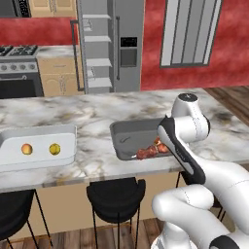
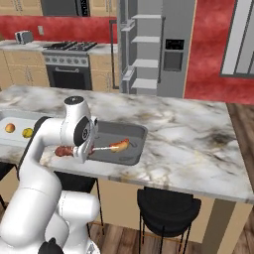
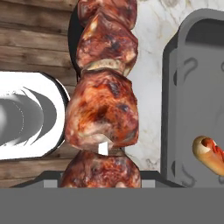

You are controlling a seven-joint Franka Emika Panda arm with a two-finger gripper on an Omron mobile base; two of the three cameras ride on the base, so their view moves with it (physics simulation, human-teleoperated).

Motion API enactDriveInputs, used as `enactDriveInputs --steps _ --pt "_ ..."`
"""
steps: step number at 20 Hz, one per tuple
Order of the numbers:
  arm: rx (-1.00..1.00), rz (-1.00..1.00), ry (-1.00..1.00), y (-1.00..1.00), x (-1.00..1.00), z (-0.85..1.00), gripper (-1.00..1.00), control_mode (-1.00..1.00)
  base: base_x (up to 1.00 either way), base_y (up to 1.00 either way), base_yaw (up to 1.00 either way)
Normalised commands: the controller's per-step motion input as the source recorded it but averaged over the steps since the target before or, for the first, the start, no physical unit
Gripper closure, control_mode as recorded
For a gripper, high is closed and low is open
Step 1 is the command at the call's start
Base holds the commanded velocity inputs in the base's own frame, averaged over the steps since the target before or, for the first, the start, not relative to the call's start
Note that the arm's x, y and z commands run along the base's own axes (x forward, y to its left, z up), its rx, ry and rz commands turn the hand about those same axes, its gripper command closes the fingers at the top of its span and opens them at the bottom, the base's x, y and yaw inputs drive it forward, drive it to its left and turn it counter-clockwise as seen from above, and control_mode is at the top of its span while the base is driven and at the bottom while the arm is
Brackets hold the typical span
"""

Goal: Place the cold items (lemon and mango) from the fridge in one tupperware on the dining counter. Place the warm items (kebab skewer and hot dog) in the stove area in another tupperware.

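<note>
Browned, chunky kebab skewer (image 3: 104, 109) clamped in the closed two-finger gripper (image 2: 78, 150), hanging over the near edge of the marbled counter (image 2: 188, 134). Beyond it, grey rectangular tupperware (image 2: 130, 135) with orange hot dog (image 2: 119, 145) inside. Further left along that edge, pale tupperware (image 1: 39, 135) holding yellow lemon (image 1: 55, 149) and orange mango (image 1: 26, 149).

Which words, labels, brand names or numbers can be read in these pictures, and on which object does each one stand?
None: no readable text stands on any object.
Fridge: its dark door panel is blank, too small to show any sign.
Stove: knobs carry no legible marks.
Grey tupperware, hot dog, kebab skewer, white tupperware: no label or brand.
</note>
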Motion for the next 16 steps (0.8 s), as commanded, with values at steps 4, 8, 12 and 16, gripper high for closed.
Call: enactDriveInputs --steps 4,8,12,16 --pt "0.00 0.00 0.00 0.00 0.00 0.00 1.00 1.00 0.29 0.03 0.00" --pt "0.00 0.00 0.00 0.00 0.00 0.00 1.00 1.00 0.62 0.08 0.00" --pt "0.00 0.00 0.00 0.00 0.00 0.00 1.00 1.00 0.62 0.01 0.00" --pt "0.00 0.00 0.00 0.00 0.07 0.00 1.00 -1.00 0.34 0.02 0.00"
